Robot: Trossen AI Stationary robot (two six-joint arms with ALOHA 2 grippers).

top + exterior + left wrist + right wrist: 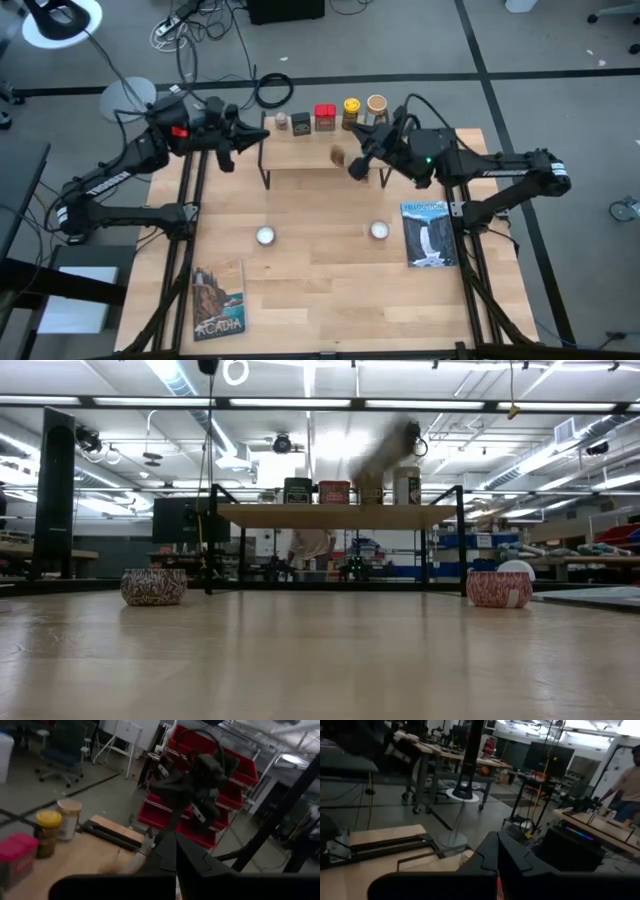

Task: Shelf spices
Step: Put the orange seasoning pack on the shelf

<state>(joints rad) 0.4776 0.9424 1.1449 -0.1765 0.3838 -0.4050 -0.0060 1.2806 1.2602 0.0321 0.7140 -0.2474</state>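
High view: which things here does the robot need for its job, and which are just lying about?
For the job: low wooden-topped, black-legged shelf; small pale-capped jar; dark tin; red tin; yellow-lidded dark jar; tan cylindrical jar.
Just lying about: two small round patterned bowls; two flat picture-covered books.

Your shelf (300, 152) carries five spices (327, 117) upright along its back edge; an orange packet (338, 156) is in mid-air in front of it.
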